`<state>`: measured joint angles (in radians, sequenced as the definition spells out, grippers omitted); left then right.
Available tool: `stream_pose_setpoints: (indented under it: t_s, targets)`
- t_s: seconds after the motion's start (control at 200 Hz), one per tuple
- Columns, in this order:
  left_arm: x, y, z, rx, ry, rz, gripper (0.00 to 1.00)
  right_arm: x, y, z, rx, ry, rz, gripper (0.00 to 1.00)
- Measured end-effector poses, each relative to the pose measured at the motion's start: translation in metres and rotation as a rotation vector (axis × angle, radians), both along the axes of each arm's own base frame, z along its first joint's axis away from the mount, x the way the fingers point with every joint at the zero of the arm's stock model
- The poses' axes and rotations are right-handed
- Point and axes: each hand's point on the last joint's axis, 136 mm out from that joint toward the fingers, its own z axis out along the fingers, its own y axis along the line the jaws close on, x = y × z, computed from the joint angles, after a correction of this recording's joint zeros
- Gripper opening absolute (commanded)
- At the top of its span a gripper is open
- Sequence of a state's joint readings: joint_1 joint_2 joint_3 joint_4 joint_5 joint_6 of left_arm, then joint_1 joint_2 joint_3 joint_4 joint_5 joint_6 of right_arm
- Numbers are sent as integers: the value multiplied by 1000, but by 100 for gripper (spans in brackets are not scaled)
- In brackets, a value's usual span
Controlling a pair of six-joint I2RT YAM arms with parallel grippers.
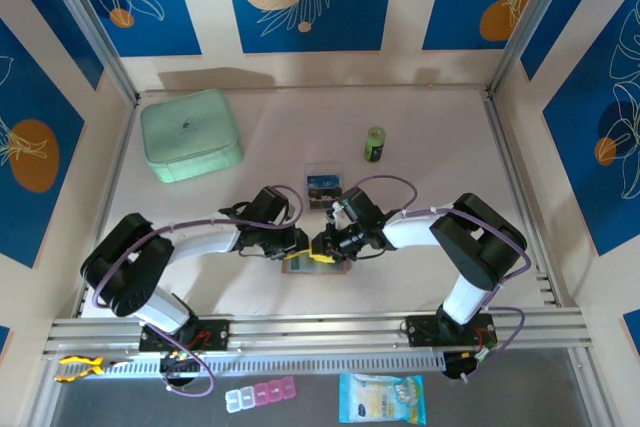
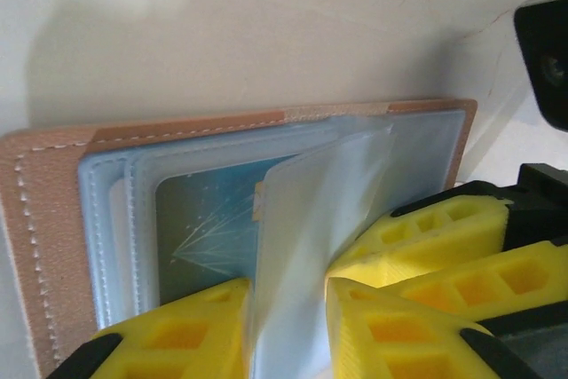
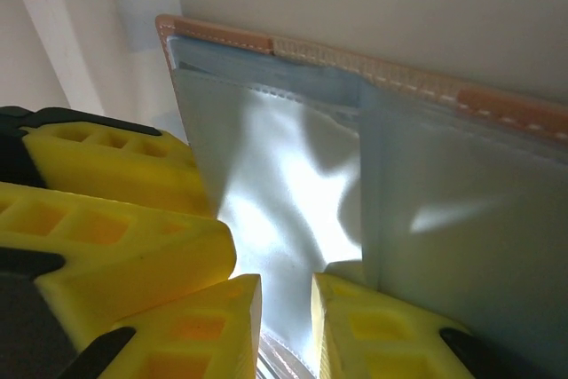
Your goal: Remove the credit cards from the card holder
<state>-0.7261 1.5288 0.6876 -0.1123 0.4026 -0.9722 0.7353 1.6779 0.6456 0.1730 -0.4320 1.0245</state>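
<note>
The pinkish-tan card holder [image 1: 318, 266] lies open on the table between the two arms, its clear sleeves fanned up. My left gripper [image 1: 300, 244] and right gripper [image 1: 328, 242] meet tip to tip over it. In the left wrist view the card holder [image 2: 53, 210] keeps one blue-faced credit card [image 2: 200, 228] in a sleeve, and my left gripper [image 2: 288, 295] is part open around a raised clear sleeve [image 2: 311, 219]. In the right wrist view my right gripper [image 3: 286, 286] stands with a narrow gap over a clear sleeve [image 3: 266, 175] of the card holder [image 3: 497, 104]. A clear box with cards in it stands on the table behind the grippers.
A mint-green case [image 1: 190, 134] sits at the back left. A small green cylinder [image 1: 374, 144] stands at the back, right of centre. Metal frame posts and patterned walls close in the table's sides. The other arm's yellow fingers [image 2: 444, 246] crowd in beside mine.
</note>
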Motion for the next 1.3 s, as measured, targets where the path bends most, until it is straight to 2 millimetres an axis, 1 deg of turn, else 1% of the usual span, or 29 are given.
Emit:
stream_pose_setpoints:
  t_s: [0.085,0.165,0.345,0.55,0.645,0.745,0.91,1.045,1.16,1.301]
  targets:
    - [0,-1,1,-6,-1,1,25,-1,-1,1,3,4,-2,24]
    - [0,-2,1,-11,2,2,25,-1,-2,6,9,-7,-5,25]
    - [1,-4,5,-16,4,4,28,3,-8,33,25,-68,-28,26]
    - [8,-20,23,-54,-30,-17,37,10,-27,53,3,-122,-71,26]
    - [9,-29,32,-71,-45,-33,40,13,-37,60,-11,-142,-94,27]
    - [10,-39,36,-79,-53,-51,41,18,-50,68,-21,-165,-126,28]
    - [10,-50,33,-74,-46,-73,43,26,-68,82,-26,-199,-175,29]
    - [11,-60,32,-71,-42,-87,44,28,-79,87,-34,-210,-198,31]
    - [10,-67,27,-67,-33,-102,45,28,-84,91,-33,-218,-212,32]
    - [7,-71,16,-52,-11,-113,45,27,-87,93,-34,-219,-217,32]
